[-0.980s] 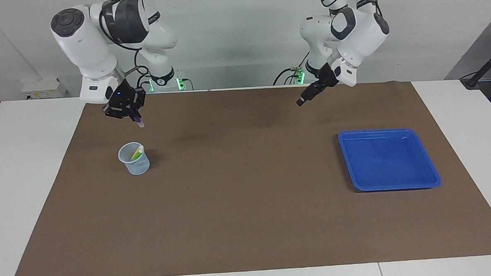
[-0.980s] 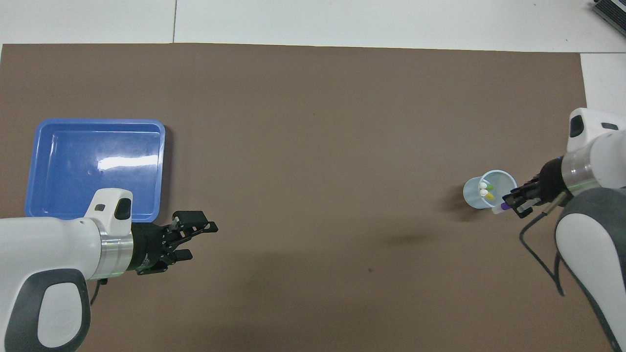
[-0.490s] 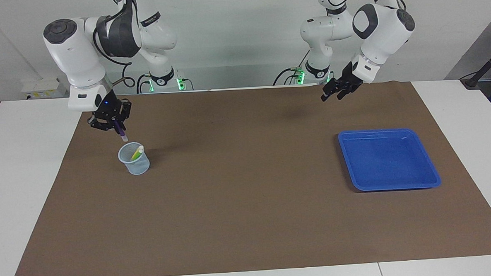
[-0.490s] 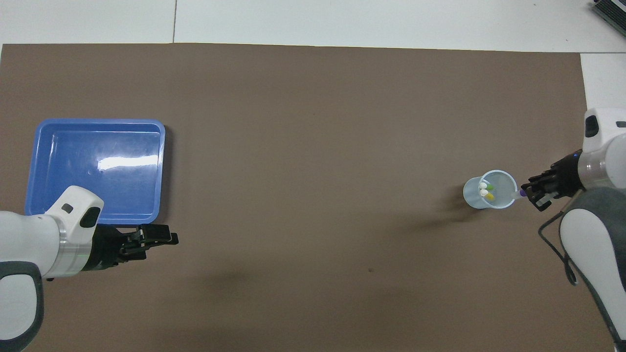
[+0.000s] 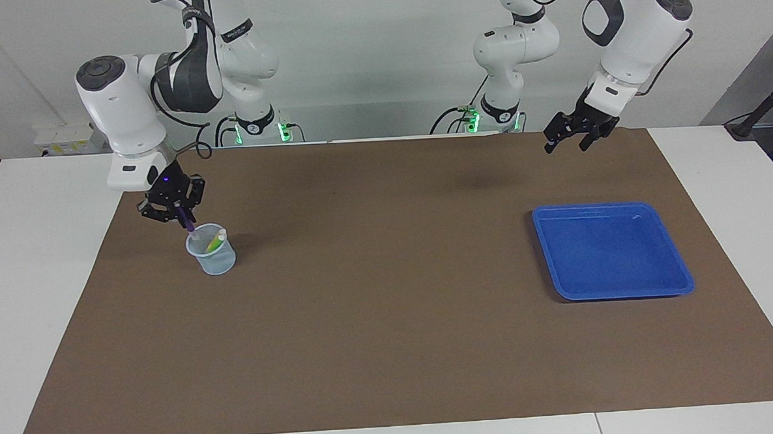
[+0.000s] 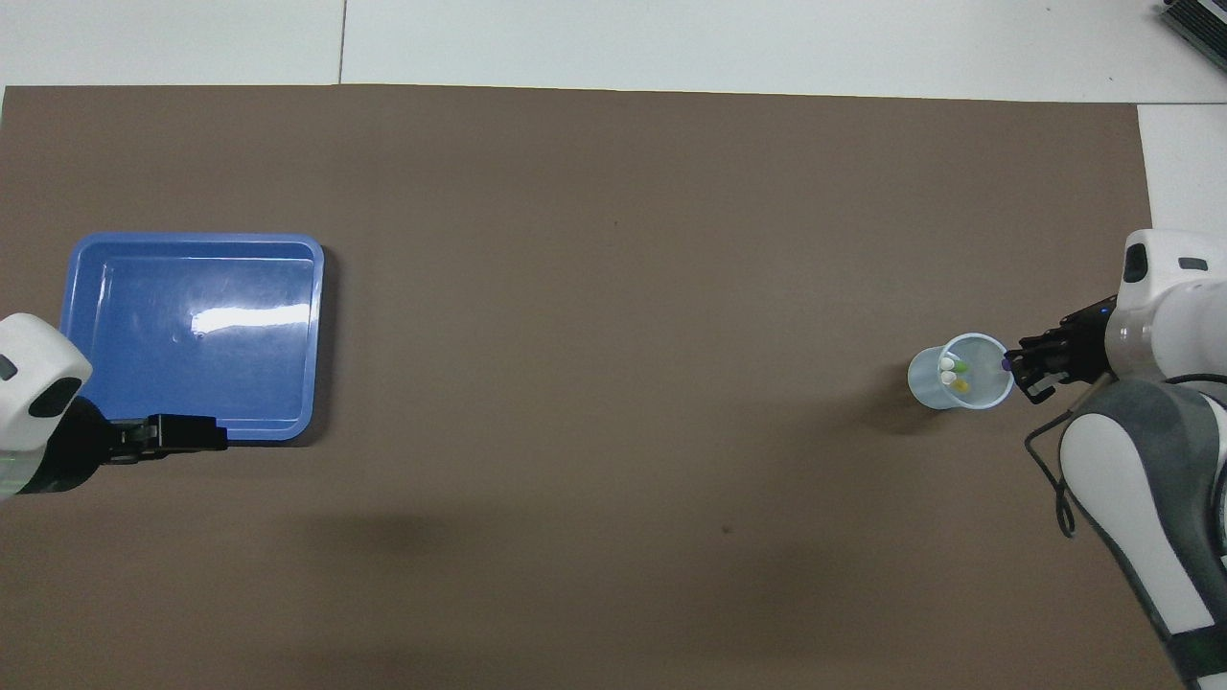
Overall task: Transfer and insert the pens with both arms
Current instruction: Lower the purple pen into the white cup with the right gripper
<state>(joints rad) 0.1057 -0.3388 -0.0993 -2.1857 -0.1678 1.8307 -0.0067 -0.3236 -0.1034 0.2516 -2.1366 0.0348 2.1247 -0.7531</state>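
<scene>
A translucent pale blue cup [image 5: 213,257] [image 6: 944,391] stands toward the right arm's end of the brown mat. The yellow pen [image 5: 216,241] [image 6: 960,385] and the green pen [image 6: 960,367] lean inside it, pale ends up. My right gripper [image 5: 181,215] [image 6: 1019,370] hangs just above the cup's rim, shut on the purple pen [image 5: 188,222] [image 6: 1005,364]. That pen points down, its pale tip at the cup's mouth. My left gripper [image 5: 566,145] [image 6: 206,436] is held high over the mat by the blue tray, open with nothing in it.
An empty blue tray [image 5: 613,249] [image 6: 192,335] lies toward the left arm's end of the mat. The brown mat [image 5: 391,321] covers most of the white table.
The right gripper has carried the purple pen sideways and down, so its tip now sits at the cup's mouth. The left arm has swung back toward its own end of the table.
</scene>
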